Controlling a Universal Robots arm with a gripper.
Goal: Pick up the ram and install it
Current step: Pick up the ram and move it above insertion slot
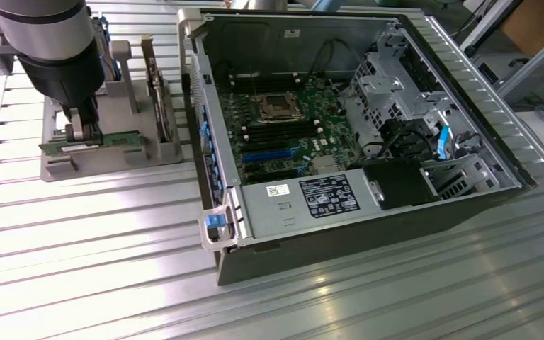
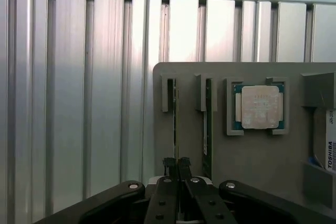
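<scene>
Tool (image 2: 176, 163) status: jaws drawn narrow and pinched on the upper edge of the ram (image 2: 175, 121). The ram is held on edge just above the slot nearest the border of the grey holder (image 2: 189, 77) (from the wrist view it is seen edge-on, so little of its green face shows). Just beside it, in the next slot, a second stick (image 2: 208, 129) stands free of the tool. Past that, the square processor (image 2: 259, 107) lies flat in its own recess, and beyond it sits a drive (image 2: 329, 148) labelled TOSHIBA. The holder rests on the ribbed metal table (image 1: 83, 234). In the exterior view the arm stands upright over the holder. Well apart, toward the exterior view's right, the open computer case (image 1: 367, 237) lies on the same table, motherboard (image 1: 272, 134) facing up.
</scene>
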